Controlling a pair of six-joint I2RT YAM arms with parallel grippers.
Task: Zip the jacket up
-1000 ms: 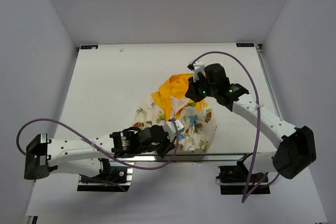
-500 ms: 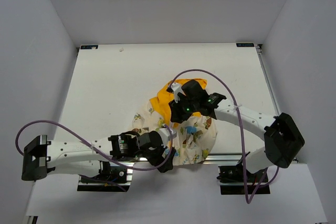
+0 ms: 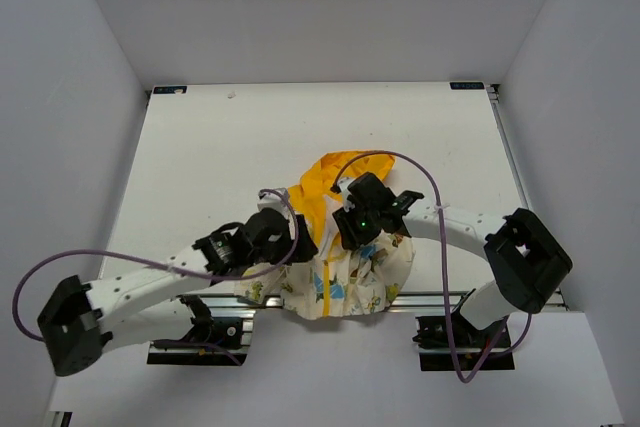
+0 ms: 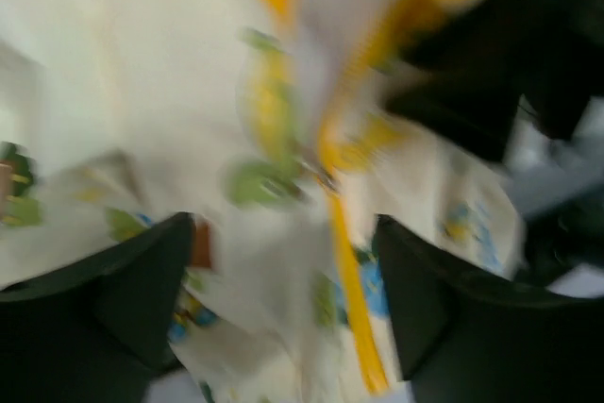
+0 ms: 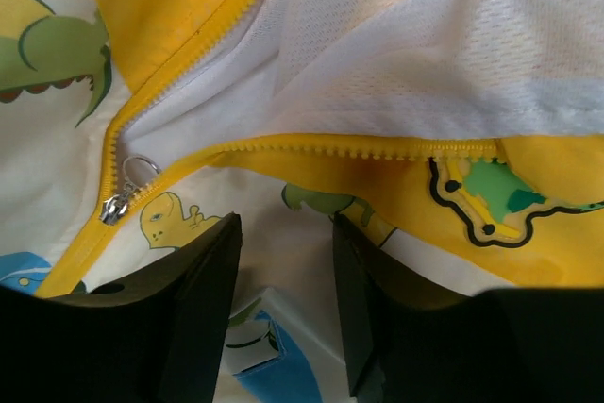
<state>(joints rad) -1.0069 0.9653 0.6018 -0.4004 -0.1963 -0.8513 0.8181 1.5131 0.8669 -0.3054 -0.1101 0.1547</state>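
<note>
Cream jacket (image 3: 358,273), cartoon dinosaur prints; yellow zipper (image 5: 332,147); white mesh lining (image 5: 425,63).

The left gripper (image 4: 283,266) and right gripper (image 5: 283,271) hover, jaws parted.

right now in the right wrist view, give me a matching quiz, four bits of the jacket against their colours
Things:
1 zip pull
2 mesh
3 zip teeth
4 top-left dinosaur

Colours:
a green
b white
c silver
d yellow

Pairs: 1-c; 2-b; 3-d; 4-a
</note>
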